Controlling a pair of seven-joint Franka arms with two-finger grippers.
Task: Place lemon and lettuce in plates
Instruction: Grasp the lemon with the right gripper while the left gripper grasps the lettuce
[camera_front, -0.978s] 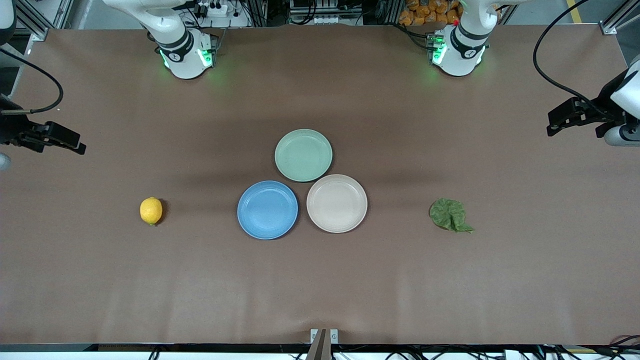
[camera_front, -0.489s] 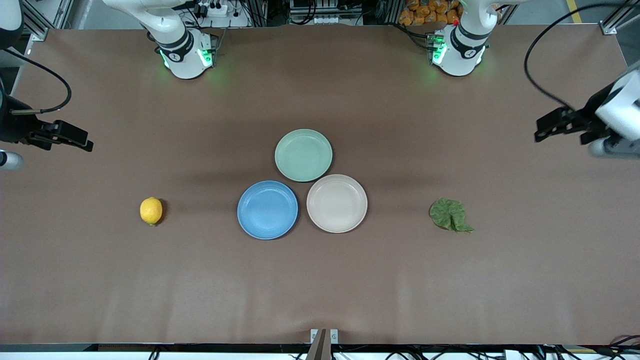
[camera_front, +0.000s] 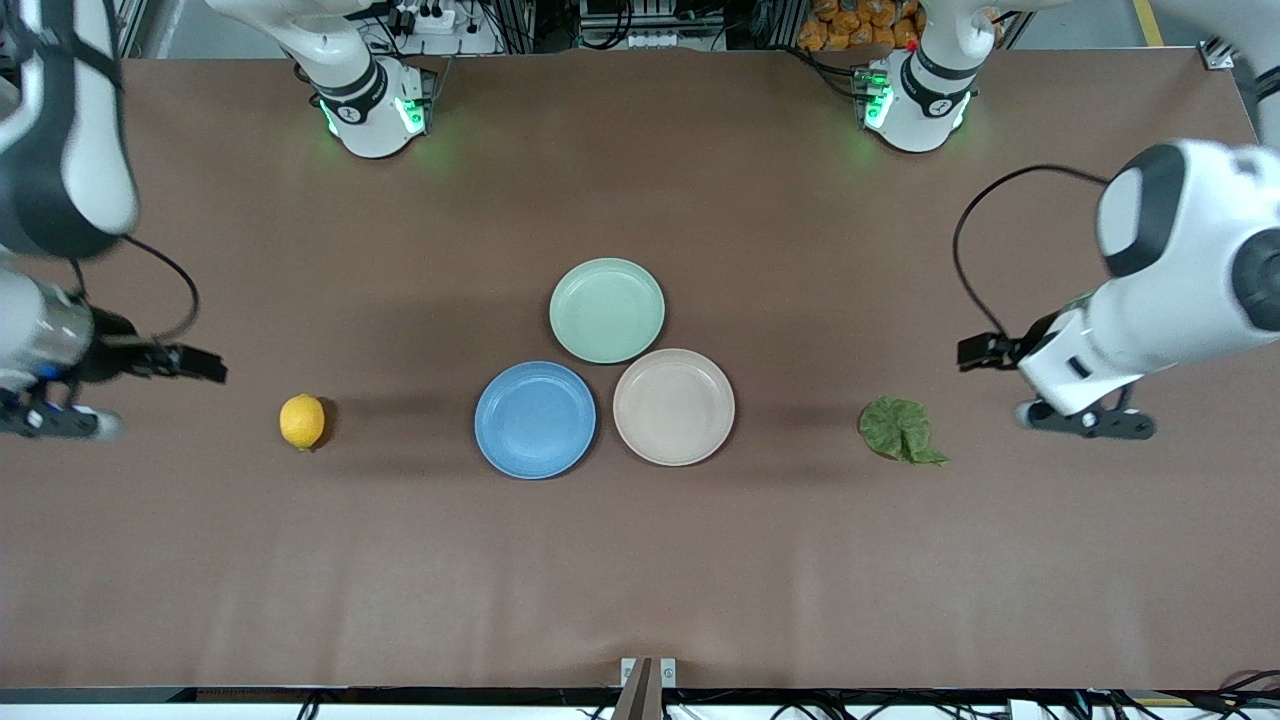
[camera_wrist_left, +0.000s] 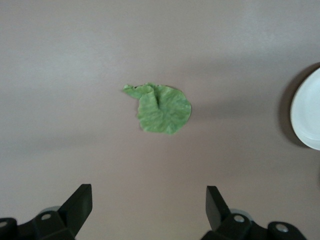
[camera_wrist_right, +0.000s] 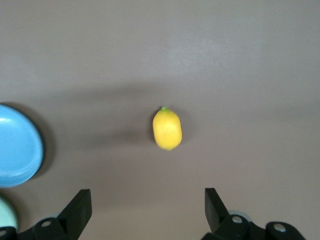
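Observation:
The lemon (camera_front: 302, 421) lies on the brown table toward the right arm's end; it also shows in the right wrist view (camera_wrist_right: 167, 129). The lettuce (camera_front: 900, 430) lies flat toward the left arm's end and shows in the left wrist view (camera_wrist_left: 162, 109). The blue plate (camera_front: 535, 420) and the beige-pink plate (camera_front: 673, 406) sit side by side at the table's middle, both empty. My right gripper (camera_front: 50, 422) hovers open and empty beside the lemon (camera_wrist_right: 147, 200). My left gripper (camera_front: 1085, 422) hovers open and empty beside the lettuce (camera_wrist_left: 148, 200).
A pale green plate (camera_front: 607, 310) sits empty, close to both other plates, farther from the front camera. The blue plate's edge (camera_wrist_right: 17, 145) shows in the right wrist view, the beige plate's edge (camera_wrist_left: 307, 117) in the left wrist view.
Both arms have swung in from the table's ends. The right gripper has come closer to the lemon and the left gripper closer to the lettuce. Nothing on the table has moved.

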